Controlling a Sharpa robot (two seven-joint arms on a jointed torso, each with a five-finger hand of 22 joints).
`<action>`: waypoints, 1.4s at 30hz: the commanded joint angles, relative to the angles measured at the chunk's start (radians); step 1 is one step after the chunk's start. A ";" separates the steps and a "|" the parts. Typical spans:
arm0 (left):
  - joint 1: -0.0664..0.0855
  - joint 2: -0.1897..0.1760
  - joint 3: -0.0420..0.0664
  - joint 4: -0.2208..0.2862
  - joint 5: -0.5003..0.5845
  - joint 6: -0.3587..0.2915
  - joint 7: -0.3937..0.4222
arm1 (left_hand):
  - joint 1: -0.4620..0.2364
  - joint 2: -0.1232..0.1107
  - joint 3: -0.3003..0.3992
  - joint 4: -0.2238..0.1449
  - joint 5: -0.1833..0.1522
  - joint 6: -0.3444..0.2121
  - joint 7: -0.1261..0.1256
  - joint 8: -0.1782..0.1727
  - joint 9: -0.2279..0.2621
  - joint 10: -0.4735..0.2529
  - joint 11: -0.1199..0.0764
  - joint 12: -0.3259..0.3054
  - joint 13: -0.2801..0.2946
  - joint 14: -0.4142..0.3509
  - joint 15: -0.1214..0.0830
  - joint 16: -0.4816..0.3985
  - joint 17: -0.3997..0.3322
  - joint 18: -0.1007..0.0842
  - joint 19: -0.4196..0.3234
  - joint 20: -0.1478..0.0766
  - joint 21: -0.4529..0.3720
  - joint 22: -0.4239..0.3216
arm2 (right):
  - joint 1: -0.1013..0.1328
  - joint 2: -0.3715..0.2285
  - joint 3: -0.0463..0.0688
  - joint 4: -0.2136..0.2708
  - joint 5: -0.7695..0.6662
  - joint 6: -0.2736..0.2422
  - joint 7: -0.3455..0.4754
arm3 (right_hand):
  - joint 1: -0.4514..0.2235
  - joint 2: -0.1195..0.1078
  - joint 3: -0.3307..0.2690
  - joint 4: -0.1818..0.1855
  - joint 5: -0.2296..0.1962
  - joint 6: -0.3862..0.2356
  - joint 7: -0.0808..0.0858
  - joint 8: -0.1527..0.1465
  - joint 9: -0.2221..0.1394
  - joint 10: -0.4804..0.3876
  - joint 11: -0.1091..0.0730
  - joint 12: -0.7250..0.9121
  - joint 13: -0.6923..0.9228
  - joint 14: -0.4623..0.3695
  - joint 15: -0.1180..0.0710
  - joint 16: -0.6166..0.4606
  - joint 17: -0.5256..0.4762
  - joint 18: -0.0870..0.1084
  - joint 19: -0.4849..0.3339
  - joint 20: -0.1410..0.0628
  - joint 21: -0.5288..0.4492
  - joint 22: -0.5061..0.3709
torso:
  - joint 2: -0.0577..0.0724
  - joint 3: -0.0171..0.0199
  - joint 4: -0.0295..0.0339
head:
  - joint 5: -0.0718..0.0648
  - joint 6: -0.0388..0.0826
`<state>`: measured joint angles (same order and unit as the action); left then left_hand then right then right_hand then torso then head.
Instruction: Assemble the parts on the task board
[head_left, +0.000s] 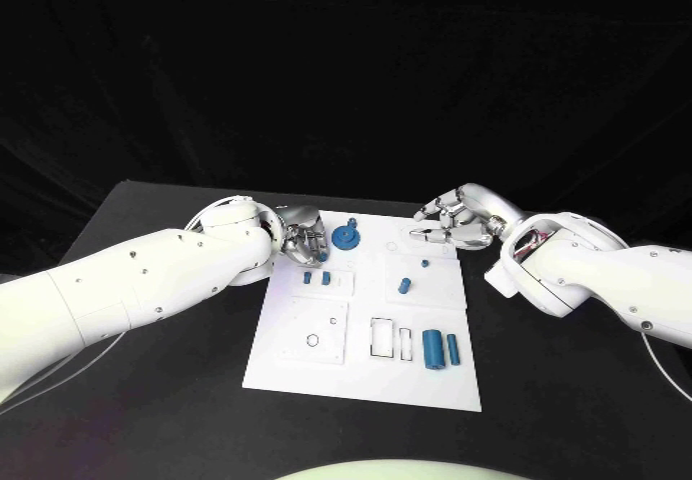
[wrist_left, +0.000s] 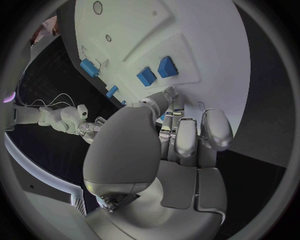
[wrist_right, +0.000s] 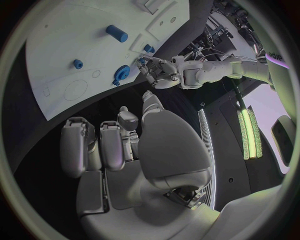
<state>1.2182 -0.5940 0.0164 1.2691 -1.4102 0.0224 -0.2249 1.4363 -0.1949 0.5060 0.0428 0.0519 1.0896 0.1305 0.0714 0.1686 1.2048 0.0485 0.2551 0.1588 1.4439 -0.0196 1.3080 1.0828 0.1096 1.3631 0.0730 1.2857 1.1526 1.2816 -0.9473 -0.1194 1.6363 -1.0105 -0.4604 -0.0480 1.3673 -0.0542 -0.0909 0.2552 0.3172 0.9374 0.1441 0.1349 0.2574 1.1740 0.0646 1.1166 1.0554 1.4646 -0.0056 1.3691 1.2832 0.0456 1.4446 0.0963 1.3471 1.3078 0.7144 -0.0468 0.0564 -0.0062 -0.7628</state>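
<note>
The white task board (head_left: 361, 375) lies in the middle of the table. My left hand (head_left: 300, 240) hovers at its far left corner, and its fingertips pinch a small blue part (wrist_right: 143, 60). Beside that hand stands a round blue part (head_left: 346, 237), and two small blue blocks (head_left: 317, 278) sit just below it. The left wrist view brings those blocks (wrist_left: 156, 72) close to the curled fingers (wrist_left: 186, 137). My right hand (head_left: 454, 225) hangs over the far right corner, fingers loosely bent, nothing in it. Two blue cylinders (head_left: 441, 350) lie near the front right.
Two more small blue pieces (head_left: 414, 275) sit on the board's right half. Outlined recesses (head_left: 389, 336) and a round hole (head_left: 313, 341) mark its front half. Black table (head_left: 159, 400) surrounds the board on all sides.
</note>
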 joint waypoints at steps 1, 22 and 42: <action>0.000 0.001 0.000 0.001 0.004 0.009 -0.003 | -0.006 -0.001 0.003 -0.006 -0.001 -0.010 -0.001 -0.007 -0.002 0.003 0.007 -0.007 0.001 -0.003 0.001 -0.003 -0.002 -0.014 -0.004 0.001 -0.006 -0.001 | -0.001 0.000 0.000 0.000 -0.009 0.000 0.007 | 0.001 0.011 -0.004 0.000 0.005 0.009 -0.001 0.005 0.001 -0.006 -0.004 -0.003 -0.001 0.038 -0.009 -0.003 -0.001 0.011 -0.008 -0.002 -0.003 0.120 | 0.000 0.0003 0.0001 | 0.000 0.000; 0.004 -0.052 0.007 0.026 0.021 -0.082 0.013 | -0.006 -0.006 0.017 -0.019 -0.001 -0.073 -0.006 -0.011 -0.026 0.014 -0.005 -0.017 0.009 -0.004 -0.008 -0.002 -0.008 -0.013 -0.004 -0.006 -0.007 -0.002 | -0.001 -0.003 0.000 -0.017 -0.027 0.027 -0.014 | 0.044 0.021 0.000 -0.014 0.001 0.005 0.001 0.007 0.001 -0.167 -0.006 -0.304 -0.303 0.026 -0.010 -0.060 -0.059 0.024 -0.038 -0.004 -0.075 0.081 | -0.002 0.0005 -0.0001 | -0.006 0.007; 0.009 -0.242 0.016 0.188 0.781 -0.352 0.256 | -0.025 0.021 0.005 -0.023 -0.001 0.024 -0.003 0.029 -0.025 -0.003 0.003 0.046 0.062 -0.127 -0.001 -0.185 -0.284 0.050 -0.179 -0.003 -0.264 -0.313 | -0.009 -0.013 0.000 -0.009 -0.470 0.201 -0.209 | 0.199 0.007 0.153 -0.038 -0.103 0.097 -0.014 -0.017 -0.026 -0.131 -0.011 -0.710 -0.630 0.034 -0.016 -0.088 -0.086 0.015 -0.006 -0.012 -0.044 0.110 | 0.000 -0.0008 0.0002 | -0.061 0.022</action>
<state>1.2264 -0.8270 0.0315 1.4381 -0.9952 -0.2359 -0.0982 1.4137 -0.1830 0.5143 0.0205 0.0519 1.1118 0.1234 0.1002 0.1445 1.2072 0.0517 0.2986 0.2187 1.3246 -0.0214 1.1340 0.8144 0.1479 1.1939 0.0694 1.0363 0.8566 1.2756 -0.9602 -0.1190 1.6242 -1.2670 -0.3649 -0.1481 1.5666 -0.0404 0.0534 0.2137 0.2179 1.0306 0.1309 0.1216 0.2335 1.0377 0.0530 0.4350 0.4475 1.4665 -0.0218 1.2778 1.1947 0.0613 1.4310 0.0858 1.2992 1.3073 0.7143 -0.0471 0.0550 -0.0481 -0.7420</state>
